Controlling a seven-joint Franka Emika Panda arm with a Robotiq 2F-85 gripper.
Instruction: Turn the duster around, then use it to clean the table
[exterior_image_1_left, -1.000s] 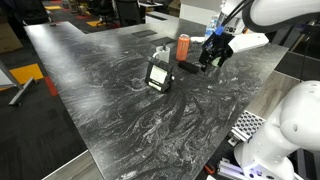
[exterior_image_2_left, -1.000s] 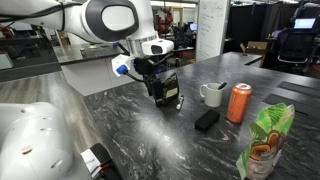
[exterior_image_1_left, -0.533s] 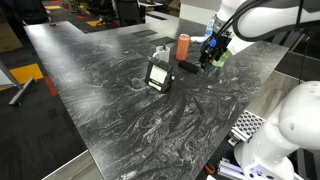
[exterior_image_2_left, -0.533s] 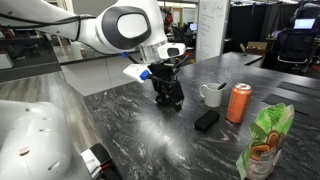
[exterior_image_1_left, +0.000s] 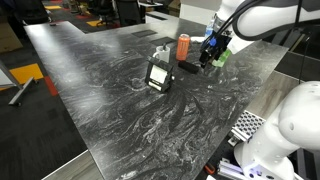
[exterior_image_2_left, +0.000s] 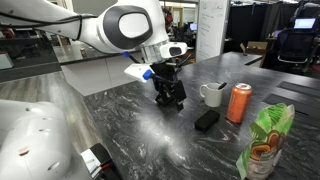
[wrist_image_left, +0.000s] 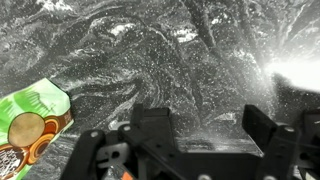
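Observation:
The table (exterior_image_1_left: 110, 110) is a glossy black-and-grey marbled top, seen in both exterior views (exterior_image_2_left: 150, 140) and in the wrist view (wrist_image_left: 150, 50). A small black block (exterior_image_1_left: 189, 67), which looks like the duster, lies flat on it near a white mug (exterior_image_1_left: 162, 52) and an orange can (exterior_image_1_left: 183, 46). It also shows in an exterior view (exterior_image_2_left: 206, 120). My gripper (exterior_image_1_left: 207, 57) hangs low over the table beside the block, apart from it (exterior_image_2_left: 170, 97). In the wrist view its jaws (wrist_image_left: 205, 135) are open with the black block showing between them, by the left finger.
A small black framed object (exterior_image_1_left: 159, 75) stands on the table near the mug (exterior_image_2_left: 212, 95). A green snack bag (exterior_image_2_left: 265, 140) stands in front of the can (exterior_image_2_left: 239, 103) and shows at the left of the wrist view (wrist_image_left: 30, 125). The table's edge is well away from my gripper.
Since one second ago the arm has shifted a little toward the black block and the wrist has turned. It has kept moving slowly over the last half second.

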